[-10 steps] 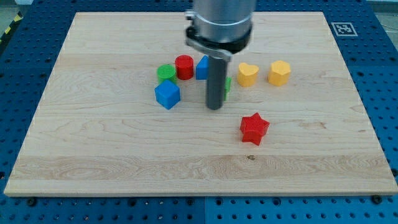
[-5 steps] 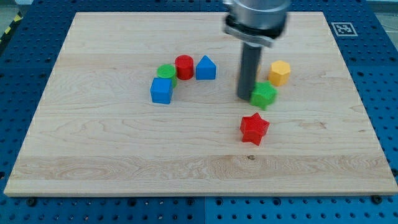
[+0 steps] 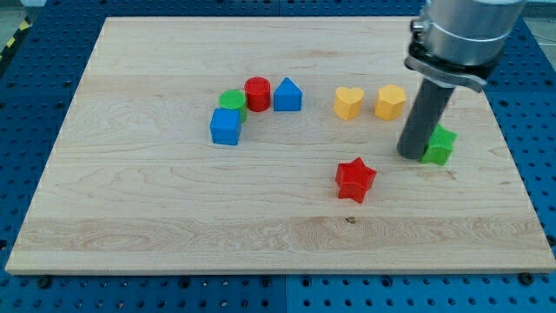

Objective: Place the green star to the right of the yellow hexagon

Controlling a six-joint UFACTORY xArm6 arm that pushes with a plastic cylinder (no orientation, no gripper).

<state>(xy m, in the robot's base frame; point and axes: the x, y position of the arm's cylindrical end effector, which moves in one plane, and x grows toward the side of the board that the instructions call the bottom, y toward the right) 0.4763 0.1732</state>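
The green star [image 3: 441, 145] lies at the view's right, below and right of the yellow hexagon [image 3: 391, 102]. My tip [image 3: 413, 155] touches the star's left side and hides part of it. The dark rod rises from there to the arm's grey body at the view's top right. The hexagon stands about one block's length above the star's row, apart from it.
A yellow heart [image 3: 348, 103] sits left of the hexagon. A red star [image 3: 355, 179] lies below the heart. At the left stand a blue triangle block [image 3: 287, 95], a red cylinder [image 3: 257, 92], a green cylinder [image 3: 232, 102] and a blue cube [image 3: 226, 127].
My tip has swept to the view's right, pushing the green star from beside the blue triangle, past the heart, to below and right of the hexagon. The blue cube shifted slightly left.
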